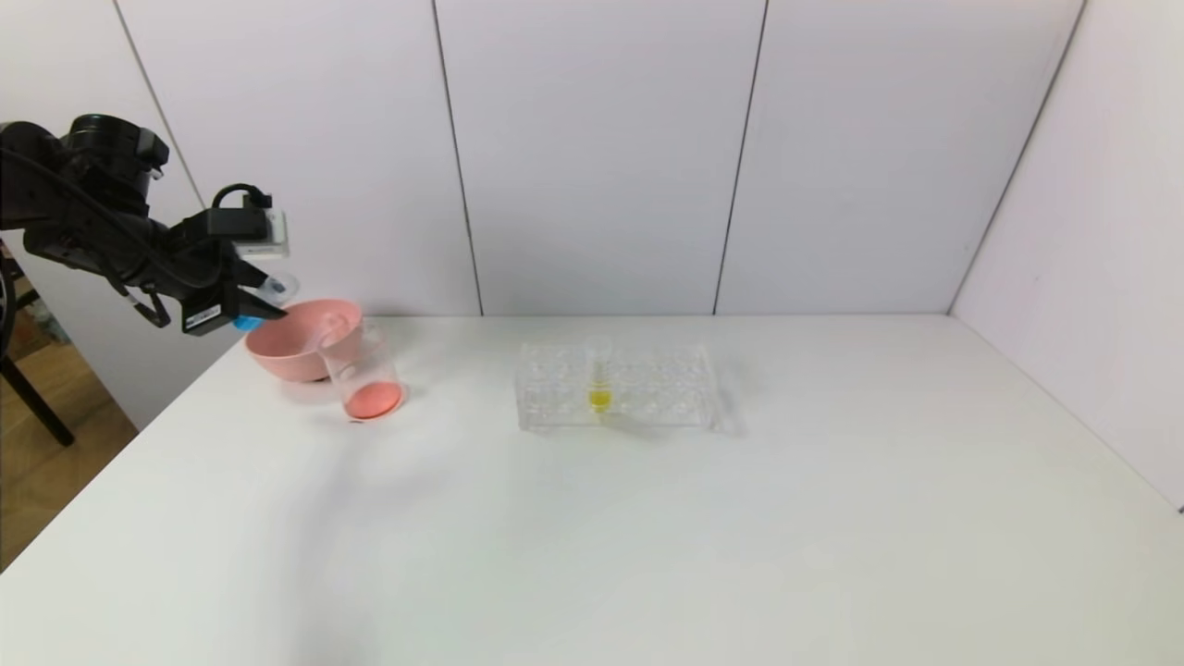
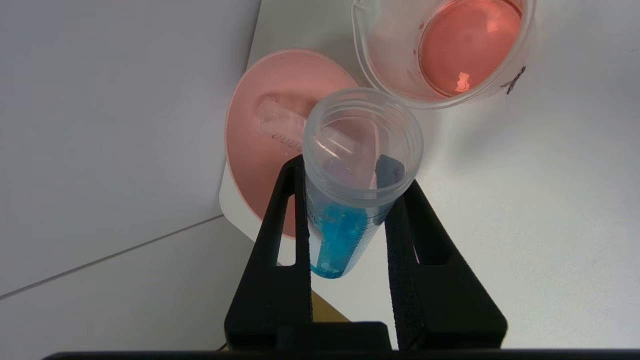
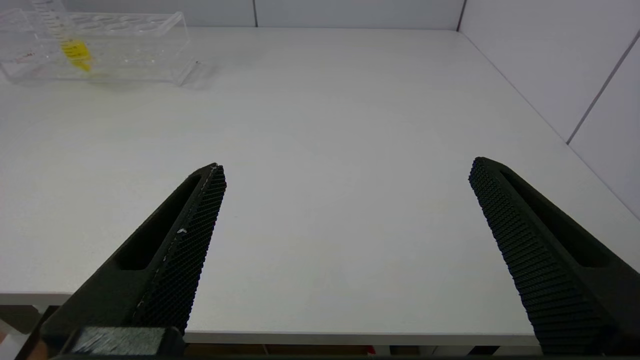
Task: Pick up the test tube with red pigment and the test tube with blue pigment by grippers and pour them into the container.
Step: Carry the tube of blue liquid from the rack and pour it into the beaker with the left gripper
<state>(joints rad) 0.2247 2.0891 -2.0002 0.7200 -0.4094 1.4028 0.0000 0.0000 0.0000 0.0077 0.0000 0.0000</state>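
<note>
My left gripper [image 1: 262, 303] is shut on the test tube with blue pigment [image 2: 345, 220]. It holds the tube in the air over the left rim of the pink bowl [image 1: 294, 344]. The tube is tilted, its open mouth towards the bowl and the blue liquid [image 1: 247, 323] at its closed end. The container [image 1: 363, 372], a clear beaker with red-orange liquid in its bottom, stands right of the bowl; it also shows in the left wrist view [image 2: 450, 50]. A clear tube [image 2: 280, 120] with no visible liquid lies in the bowl. My right gripper [image 3: 345, 167] is open and empty over the table's front edge.
A clear tube rack [image 1: 615, 387] stands mid-table with a yellow-liquid tube [image 1: 599, 381] upright in it; the rack also shows in the right wrist view [image 3: 125, 45]. White walls close off the back and right. The table's left edge runs just beside the bowl.
</note>
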